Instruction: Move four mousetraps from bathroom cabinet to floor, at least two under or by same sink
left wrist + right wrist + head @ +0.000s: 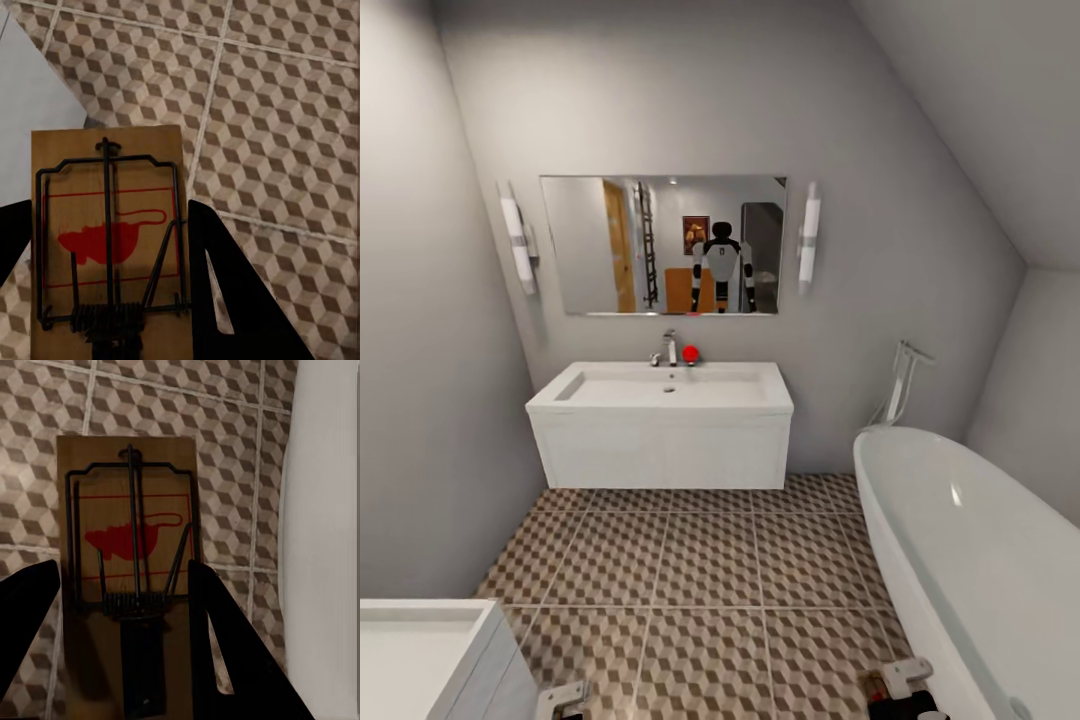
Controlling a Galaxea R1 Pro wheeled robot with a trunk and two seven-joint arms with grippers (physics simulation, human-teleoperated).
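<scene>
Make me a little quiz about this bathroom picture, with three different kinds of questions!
1. True or false: the left tool carries a mousetrap.
2. What stands at the head view's right side? A) a toilet B) a white bathtub C) a washing machine
3. Fill in: the red shape printed on the mousetrap in the right tool looks like a ____.

Key: 1 true, both tools are shut on one mousetrap each, above the tiled floor. 2 B. 3 mouse.

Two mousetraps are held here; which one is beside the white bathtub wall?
The mousetrap in the right hand: white tub wall runs alongside it. The left hand's trap has none.
</scene>
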